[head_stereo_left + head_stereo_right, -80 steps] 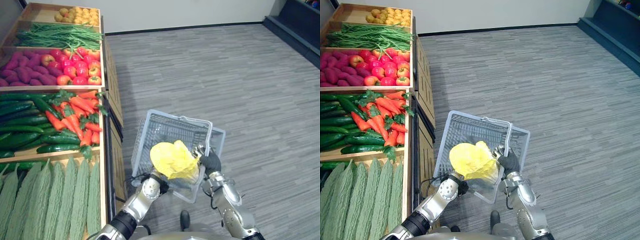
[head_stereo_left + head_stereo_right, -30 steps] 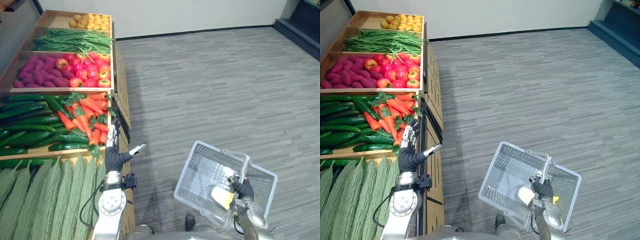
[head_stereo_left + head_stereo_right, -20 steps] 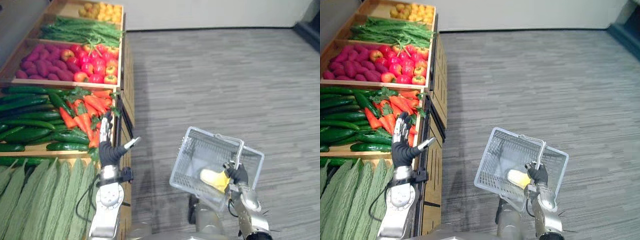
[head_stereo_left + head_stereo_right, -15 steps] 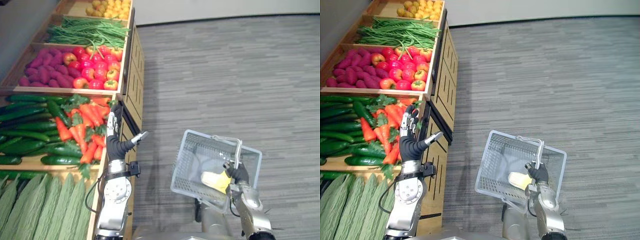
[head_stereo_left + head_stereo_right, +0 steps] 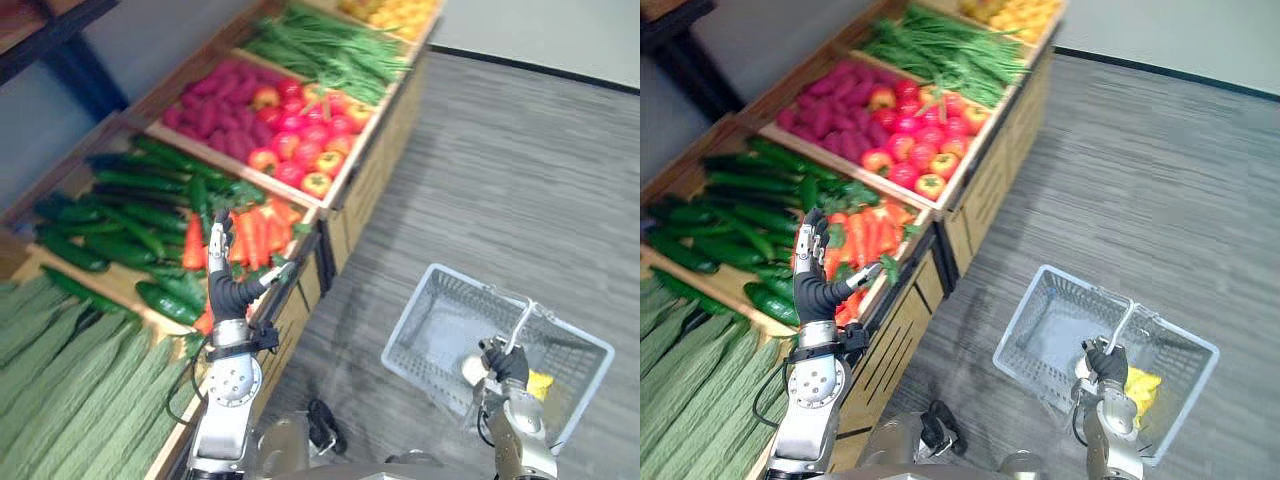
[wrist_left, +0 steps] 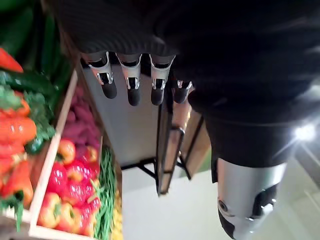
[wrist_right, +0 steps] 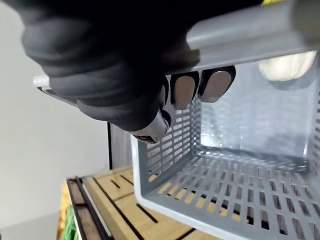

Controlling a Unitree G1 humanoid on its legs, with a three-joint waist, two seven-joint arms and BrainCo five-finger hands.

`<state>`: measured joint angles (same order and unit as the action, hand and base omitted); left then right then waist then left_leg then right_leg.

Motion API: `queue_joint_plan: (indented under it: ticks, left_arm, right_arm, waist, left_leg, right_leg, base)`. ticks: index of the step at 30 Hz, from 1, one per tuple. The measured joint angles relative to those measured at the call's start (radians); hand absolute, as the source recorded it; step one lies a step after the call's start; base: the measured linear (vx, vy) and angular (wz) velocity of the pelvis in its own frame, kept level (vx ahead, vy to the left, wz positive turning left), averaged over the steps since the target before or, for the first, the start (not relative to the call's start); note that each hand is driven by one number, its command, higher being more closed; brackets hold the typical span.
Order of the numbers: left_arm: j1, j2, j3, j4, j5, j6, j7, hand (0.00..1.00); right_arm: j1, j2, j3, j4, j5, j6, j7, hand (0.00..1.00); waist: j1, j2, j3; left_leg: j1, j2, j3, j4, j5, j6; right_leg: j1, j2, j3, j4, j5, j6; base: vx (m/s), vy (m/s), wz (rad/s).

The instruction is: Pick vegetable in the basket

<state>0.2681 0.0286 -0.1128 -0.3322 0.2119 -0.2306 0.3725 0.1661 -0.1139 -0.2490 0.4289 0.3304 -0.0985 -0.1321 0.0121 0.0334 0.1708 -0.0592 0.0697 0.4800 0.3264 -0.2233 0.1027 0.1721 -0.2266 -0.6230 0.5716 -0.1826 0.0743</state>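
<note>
Grocery shop: wooden produce bins (image 5: pixel 987 185) w/ carrots (image 5: pixel 866 236), cucumbers (image 5: pixel 748 200), plus grey shopping basket (image 5: pixel 1025 322).

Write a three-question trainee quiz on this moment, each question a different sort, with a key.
1. True or false: the left robot hand is shut on a vegetable.
2. Multiple choice: what is the right robot hand shut on? A) the handle of the grey basket; B) a vegetable; C) nothing.
3. Short answer: what colour is the item lying in the basket?

Key: 1 false, its fingers are straight and hold nothing; 2 A; 3 yellow.
</note>
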Motion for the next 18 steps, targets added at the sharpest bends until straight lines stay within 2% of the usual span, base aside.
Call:
queue_joint_plan:
  ticks: [1,2,3,4,5,6,7,8,9,10,11,12,14,15,16,18]
  left_arm:
    - [0.003,0.004,0.001,-0.009,0.000,0.001,0.000,0.00]
    - [0.003,0.007,-0.003,-0.010,0.000,0.001,0.000,0.00]
    - [-0.001,0.007,0.000,-0.010,0.000,0.003,0.000,0.00]
    - [-0.004,0.006,-0.002,-0.010,0.000,0.005,0.000,0.00]
    - [-0.006,0.004,-0.005,-0.009,0.001,0.006,0.001,0.00]
    - [-0.012,0.002,-0.009,-0.005,0.003,0.007,0.000,0.00]
    - [-0.022,0.005,-0.015,0.016,0.006,0.002,0.002,0.00]
    - [-0.030,0.008,-0.016,0.030,0.008,0.001,0.002,0.00]
    - [-0.045,0.036,-0.032,0.047,0.015,0.001,0.008,0.00]
    - [-0.054,0.029,-0.041,0.077,0.021,0.002,0.008,0.00]
    - [-0.041,0.009,-0.056,0.081,0.025,0.012,0.003,0.00]
    - [-0.039,-0.001,-0.065,0.077,0.026,0.010,0.002,0.00]
    - [-0.048,-0.035,-0.083,0.076,0.026,0.007,-0.001,0.00]
    - [-0.051,-0.038,-0.083,0.076,0.025,0.007,-0.001,0.00]
    - [-0.052,-0.039,-0.083,0.076,0.025,0.007,-0.001,0.00]
    - [-0.054,-0.033,-0.081,0.076,0.023,0.007,-0.001,0.00]
  right_arm:
    - [0.000,0.002,0.000,0.000,0.000,0.001,0.001,1.00]
    - [0.000,0.003,0.000,0.001,0.000,0.001,0.003,1.00]
    - [-0.006,0.005,0.001,0.001,0.000,0.001,0.007,1.00]
    - [-0.005,0.006,0.001,0.001,0.000,0.001,0.007,1.00]
    - [-0.004,0.006,0.000,0.001,0.000,0.001,0.007,1.00]
    - [0.002,0.007,-0.003,0.001,0.000,-0.001,0.007,1.00]
    - [0.013,0.008,-0.007,0.000,0.001,-0.006,0.007,1.00]
    - [0.021,0.008,-0.007,0.000,0.001,-0.008,0.007,1.00]
    - [0.045,0.021,-0.013,0.006,0.004,-0.010,-0.004,1.00]
    - [0.051,0.006,-0.019,0.029,0.006,-0.010,-0.002,1.00]
    - [0.058,-0.003,-0.029,0.038,0.018,-0.002,-0.004,1.00]
    - [0.063,-0.003,-0.029,0.034,0.023,-0.003,-0.004,1.00]
    - [0.091,-0.005,-0.044,0.037,0.023,-0.005,-0.003,1.00]
    - [0.100,-0.005,-0.049,0.037,0.024,-0.010,-0.003,1.00]
    - [0.109,-0.005,-0.058,0.037,0.025,-0.019,-0.003,1.00]
    - [0.136,-0.006,-0.077,0.049,0.034,-0.030,-0.001,1.00]
  waist:
    - [-0.012,-0.013,-0.005]
    - [-0.029,-0.016,-0.009]
    - [-0.048,-0.018,-0.010]
    - [-0.054,-0.020,-0.009]
    - [-0.055,-0.021,-0.008]
    - [-0.061,-0.020,-0.007]
    - [-0.072,-0.019,-0.012]
    - [-0.080,-0.024,-0.015]
    - [-0.088,-0.077,-0.013]
    - [-0.088,-0.053,-0.001]
    - [-0.064,-0.022,-0.023]
    - [-0.050,-0.017,-0.025]
    - [-0.052,-0.003,-0.031]
    - [-0.053,-0.006,-0.029]
    - [-0.053,-0.004,-0.031]
    - [-0.053,-0.019,-0.030]
  left_leg:
    - [0.018,-0.031,-0.062,-0.018,-0.009,-0.001]
    - [0.027,-0.036,-0.082,-0.026,-0.009,-0.002]
    - [0.036,-0.039,-0.134,-0.031,-0.021,0.009]
    - [0.047,-0.033,-0.179,-0.036,-0.023,0.002]
    - [0.054,-0.030,-0.205,-0.039,-0.022,-0.009]
    - [0.071,-0.017,-0.247,-0.043,-0.024,-0.032]
    - [0.074,-0.007,-0.302,-0.036,-0.031,-0.054]
    - [0.071,-0.008,-0.331,-0.027,-0.036,-0.068]
    - [0.068,-0.038,-0.404,0.023,-0.069,-0.121]
    - [0.061,-0.018,-0.442,0.047,-0.090,-0.138]
    - [0.048,0.030,-0.453,0.056,-0.081,-0.154]
    - [0.048,0.042,-0.453,0.050,-0.076,-0.161]
    - [0.039,0.086,-0.446,-0.007,-0.046,-0.188]
    - [0.040,0.092,-0.442,-0.015,-0.040,-0.191]
    - [0.039,0.098,-0.423,-0.016,-0.031,-0.181]
    - [0.034,0.105,-0.347,-0.017,-0.015,-0.161]
  right_leg:
    - [-0.083,-0.053,0.068,0.212,0.082,-0.109]
    - [-0.127,-0.061,0.122,0.293,0.093,-0.118]
    - [-0.210,-0.029,0.243,0.351,0.002,-0.100]
    - [-0.283,0.019,0.332,0.318,-0.071,-0.093]
    - [-0.314,0.047,0.379,0.281,-0.093,-0.094]
    - [-0.363,0.107,0.493,0.172,-0.109,-0.082]
    - [-0.398,0.166,0.629,0.031,-0.103,-0.043]
    - [-0.398,0.179,0.687,-0.047,-0.081,-0.010]
    - [-0.394,0.153,0.747,-0.248,0.136,0.036]
    - [-0.374,0.163,0.714,-0.229,0.115,0.021]
    - [-0.360,0.186,0.672,-0.256,0.121,0.007]
    - [-0.354,0.193,0.659,-0.267,0.121,0.002]
    - [-0.317,0.210,0.582,-0.316,0.126,-0.006]
    - [-0.303,0.210,0.566,-0.329,0.128,-0.010]
    - [-0.282,0.208,0.544,-0.350,0.134,-0.019]
    - [-0.247,0.194,0.509,-0.389,0.137,-0.024]
  base:
    - [0.25,-0.057,1.01]
    - [0.31,-0.118,1.37]
    - [0.30,-0.153,1.30]
    - [0.30,-0.164,1.20]
    - [0.30,-0.181,1.09]
    - [0.37,-0.254,1.17]
    - [0.37,-0.269,1.33]
    - [0.39,-0.292,1.72]
    - [0.28,-0.242,1.48]
    - [0.38,-0.336,1.35]
    - [0.30,-0.279,0.58]
    - [0.29,-0.278,0.59]
    - [0.15,-0.179,0.79]
    - [0.08,-0.120,0.76]
    - [0.04,-0.080,0.59]
    - [0.00,-0.031,0.61]
